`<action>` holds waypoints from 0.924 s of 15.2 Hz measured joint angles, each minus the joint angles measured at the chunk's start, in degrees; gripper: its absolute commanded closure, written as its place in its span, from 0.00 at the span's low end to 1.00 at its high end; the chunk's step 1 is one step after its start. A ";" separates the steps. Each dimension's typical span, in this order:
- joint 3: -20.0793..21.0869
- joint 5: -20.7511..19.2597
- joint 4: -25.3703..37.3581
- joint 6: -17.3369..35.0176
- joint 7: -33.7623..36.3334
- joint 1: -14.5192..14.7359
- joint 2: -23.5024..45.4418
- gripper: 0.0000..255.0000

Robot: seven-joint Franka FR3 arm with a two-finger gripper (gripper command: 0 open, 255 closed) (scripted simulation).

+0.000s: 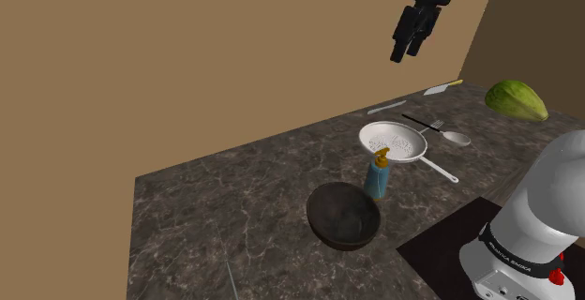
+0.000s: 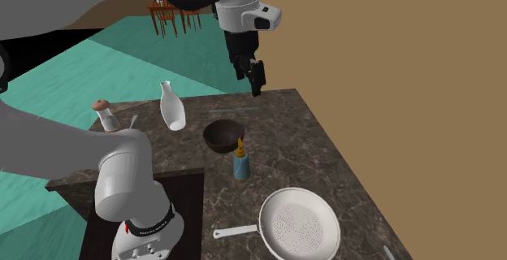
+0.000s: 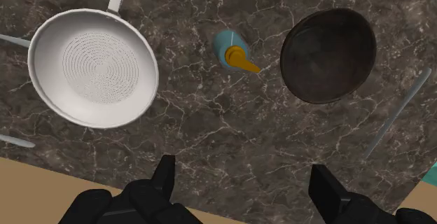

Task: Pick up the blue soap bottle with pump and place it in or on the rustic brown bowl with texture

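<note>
High above the bottle (image 3: 224,43) — claw (image 3: 244,170) downturned, spread.

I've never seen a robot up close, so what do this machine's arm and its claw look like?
The arm is made of rounded white segments with dark joints. A black band near its foot carries small white lettering, with a red mark below. The claw is all black, with two blocky fingers.

Blue soap bottle (image 1: 379,178) with yellow pump, standing upright on dark marbled tabletop (image 1: 234,204), just beside dark brown round bowl (image 1: 343,216), bowl upright and empty, apart from bottle.
</note>
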 measured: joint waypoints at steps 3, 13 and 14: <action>0.93 -0.28 -0.61 0.63 0.53 0.08 1.54 0.00; 7.55 -3.09 -7.02 6.83 4.91 0.55 13.99 0.00; 8.22 -3.45 -7.60 7.79 5.47 0.58 15.69 0.00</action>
